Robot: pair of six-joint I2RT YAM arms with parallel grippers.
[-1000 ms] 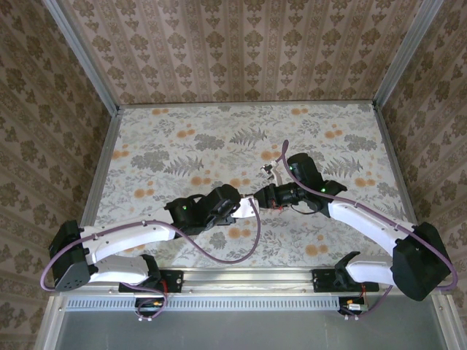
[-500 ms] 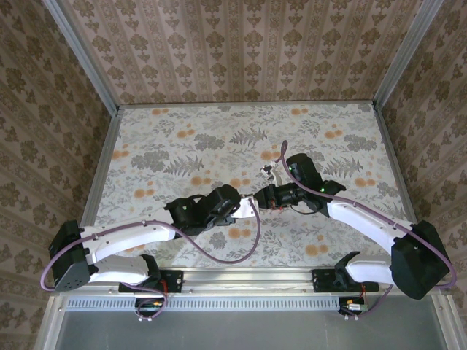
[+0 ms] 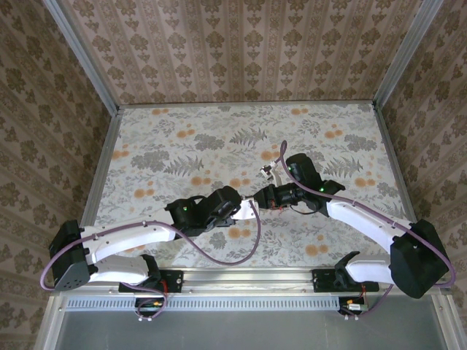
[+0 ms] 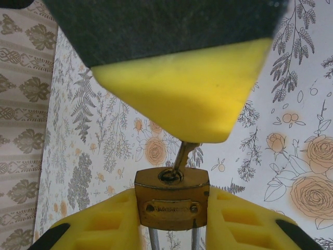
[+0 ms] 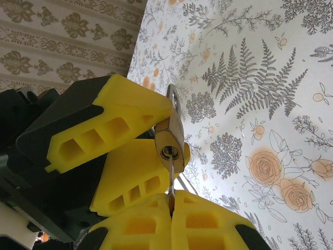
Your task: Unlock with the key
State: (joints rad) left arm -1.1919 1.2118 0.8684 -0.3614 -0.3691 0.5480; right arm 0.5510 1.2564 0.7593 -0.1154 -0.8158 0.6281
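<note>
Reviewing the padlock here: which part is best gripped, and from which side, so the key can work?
Grip the padlock by its brass body, across the two narrow sides, coming from the broad, labelled side, as the left gripper does. That leaves the keyhole face clear, pointing at the right gripper and its key.

Left arm (image 3: 131,235): white moulded links between black joint housings, with a large black block at the shoulder end.
Right arm (image 3: 365,219): the same white links and black housings.
Lights: a small green light (image 3: 187,208) on each arm's black forearm housing.
Cables: a mauve cable (image 3: 219,260) runs along each arm in loose loops.
Bases (image 3: 157,279): black mounts, with red and black wiring below.
Jaws: yellow moulded plastic with rectangular hollow pockets, on black carriers.
</note>
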